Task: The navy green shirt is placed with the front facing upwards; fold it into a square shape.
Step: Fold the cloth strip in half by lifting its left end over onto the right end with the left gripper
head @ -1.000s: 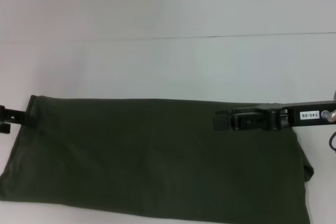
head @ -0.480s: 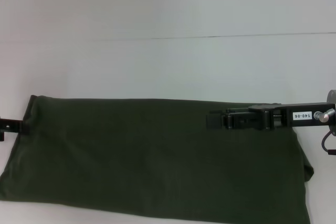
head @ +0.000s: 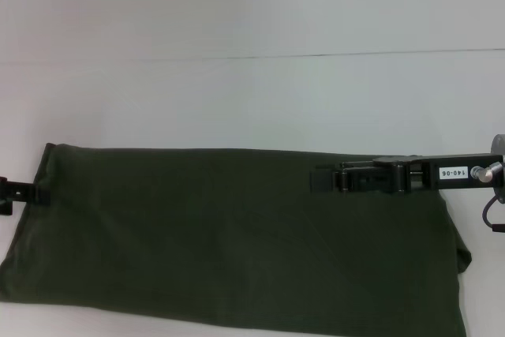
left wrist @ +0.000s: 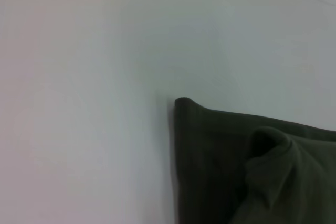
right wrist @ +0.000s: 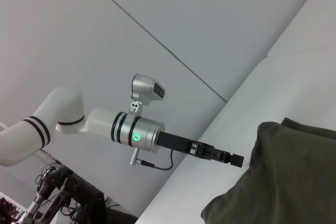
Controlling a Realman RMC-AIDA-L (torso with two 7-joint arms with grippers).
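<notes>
The shirt is lying on the white table as a wide folded band, plain side up, spanning most of the head view and running off its near edge. No lettering or collar is showing. No containers are in view. The left gripper is sitting at the shirt's left end, its tip meeting the cloth just below the far left corner; whether its fingers are apart or closed on the fabric cannot be told. The left wrist view is showing that corner as a rounded fold with a bunched ridge of cloth beside it. The right gripper is reaching in from the right, lying level over the shirt's far right part, its fingers seeming pressed together with nothing visibly between them. The right wrist view is showing the left arm extended toward the shirt's edge. Against one second ago, the right gripper is sitting slightly farther left over the cloth, and the left gripper is sitting slightly lower; the shirt's outline is unchanged.
</notes>
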